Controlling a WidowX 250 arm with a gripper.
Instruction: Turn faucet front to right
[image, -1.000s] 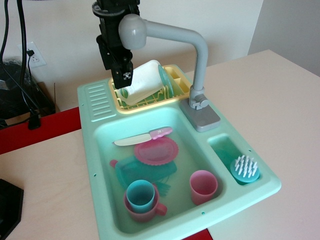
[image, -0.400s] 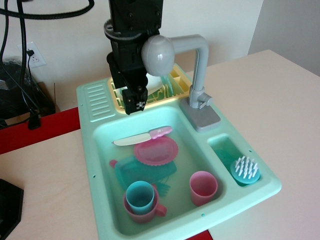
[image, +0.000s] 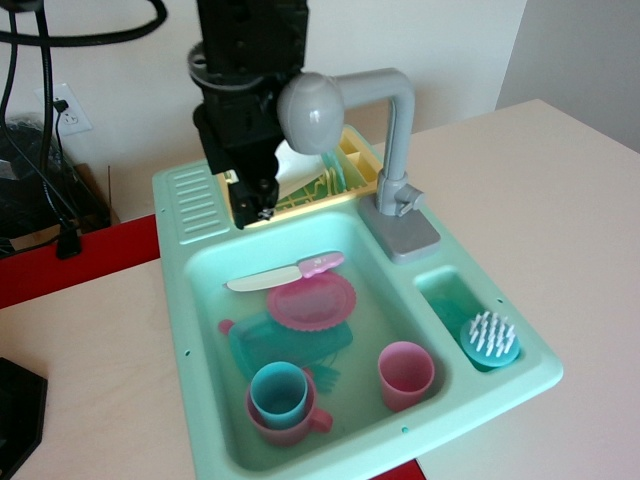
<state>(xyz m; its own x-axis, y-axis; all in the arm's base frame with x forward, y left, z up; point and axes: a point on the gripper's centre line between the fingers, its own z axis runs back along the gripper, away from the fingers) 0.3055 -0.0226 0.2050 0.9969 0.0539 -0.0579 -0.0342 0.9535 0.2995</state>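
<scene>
The grey faucet (image: 397, 150) stands on its square base (image: 402, 236) at the right rim of the mint toy sink (image: 185, 300). Its horizontal arm reaches left and toward the camera, and its bulbous head (image: 312, 112) hangs over the back of the basin. My black gripper (image: 256, 208) hangs just left of the head and a little behind it, with its tip over the sink's back edge by the yellow rack. Its fingers look closed together with nothing between them. The head hides part of the gripper body.
A yellow dish rack (image: 358, 160) at the back holds a white cup and a teal plate. The basin holds a knife (image: 285, 275), a pink plate (image: 312, 300), a teal tray, a teal cup in a pink mug (image: 280, 395) and a pink cup (image: 406, 372). A brush (image: 490, 337) lies in the side well. Cables hang at left.
The faucet arm has swung from pointing left toward the front, so the head is lower and further right. My gripper came down and forward beside it, then shifted slightly left.
</scene>
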